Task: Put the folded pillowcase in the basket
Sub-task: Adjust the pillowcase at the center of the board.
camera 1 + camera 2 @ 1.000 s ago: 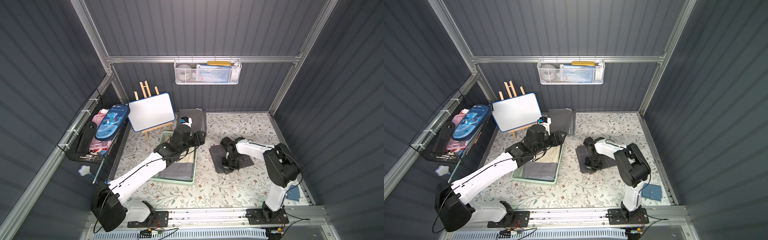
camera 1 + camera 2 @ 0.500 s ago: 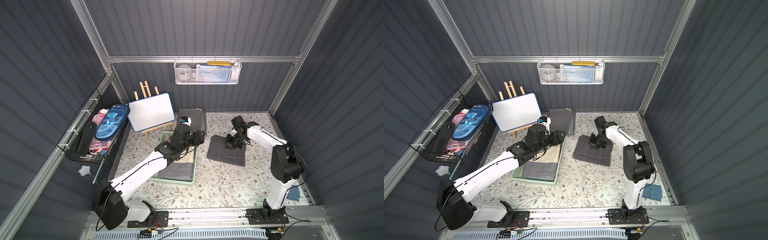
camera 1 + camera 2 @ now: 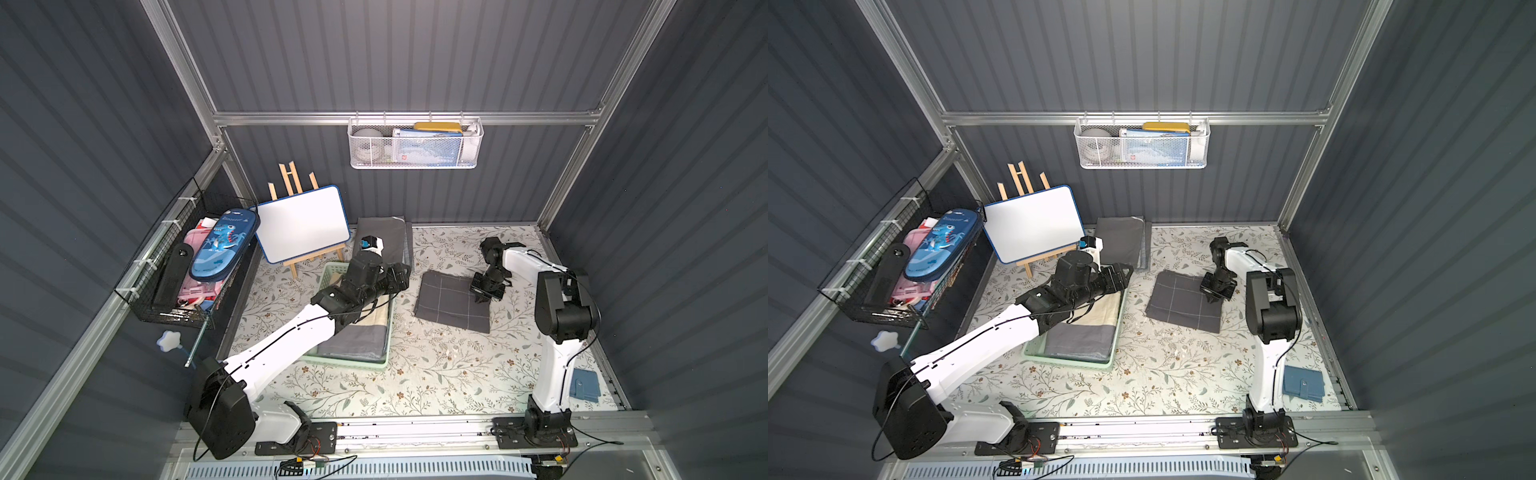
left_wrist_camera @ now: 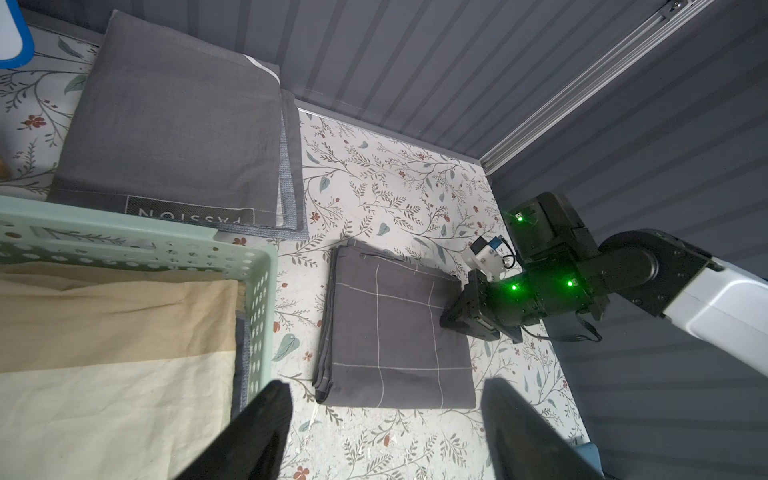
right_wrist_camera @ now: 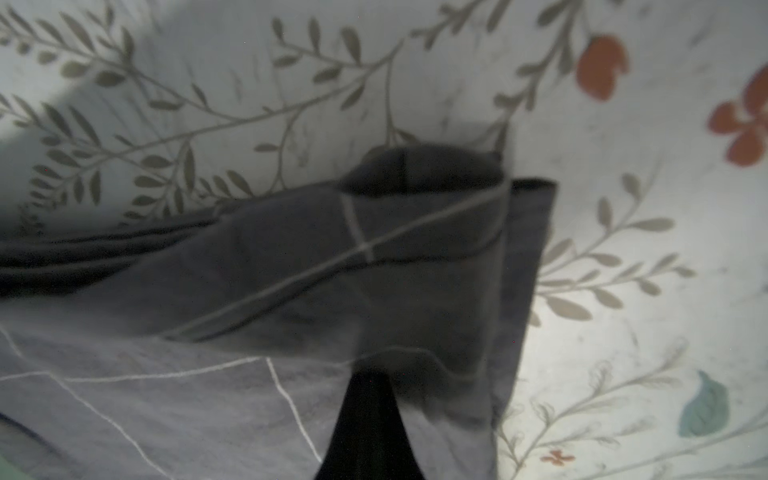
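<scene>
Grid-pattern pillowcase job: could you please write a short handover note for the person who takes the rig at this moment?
Left gripper: open, empty, above the mint-green basket's far corner.
Right gripper: shut, seemingly pinching the grey grid pillowcase at its edge.
Pillowcase: folded, on the floral table beside the basket, apart from it.
Done: the fold. Left: lift it into the basket, onto the folded cloth there.

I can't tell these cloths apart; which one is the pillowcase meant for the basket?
Start at the flowered tabletop, between the mint-green basket and the right arm. The pillowcase lies there: dark grey, folded roughly square, crossed by thin white grid lines, unlike the plain grey stack against the back wall.
</scene>
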Action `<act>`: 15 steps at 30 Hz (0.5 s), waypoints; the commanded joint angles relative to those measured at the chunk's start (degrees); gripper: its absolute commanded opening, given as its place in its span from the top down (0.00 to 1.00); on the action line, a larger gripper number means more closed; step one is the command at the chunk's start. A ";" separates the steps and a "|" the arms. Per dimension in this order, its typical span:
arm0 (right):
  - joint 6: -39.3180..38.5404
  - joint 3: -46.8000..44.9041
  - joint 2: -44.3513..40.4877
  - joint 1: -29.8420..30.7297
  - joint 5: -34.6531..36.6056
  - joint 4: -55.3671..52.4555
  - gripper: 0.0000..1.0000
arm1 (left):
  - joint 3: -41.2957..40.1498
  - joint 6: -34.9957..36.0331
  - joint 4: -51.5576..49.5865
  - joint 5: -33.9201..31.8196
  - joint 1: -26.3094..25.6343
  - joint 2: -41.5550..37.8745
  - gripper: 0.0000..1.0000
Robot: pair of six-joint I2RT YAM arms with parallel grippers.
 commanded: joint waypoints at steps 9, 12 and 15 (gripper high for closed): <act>1.84 -23.96 -13.05 4.73 -3.97 -0.53 1.00 | -4.55 0.44 4.37 2.10 0.28 -5.60 0.22; 5.06 -30.95 -17.65 9.03 -11.08 1.98 1.00 | -4.64 1.01 4.42 2.70 0.35 -4.89 0.22; 9.76 -35.47 -20.55 14.25 -18.39 6.29 1.00 | -4.06 1.44 3.84 3.11 0.33 -4.03 0.22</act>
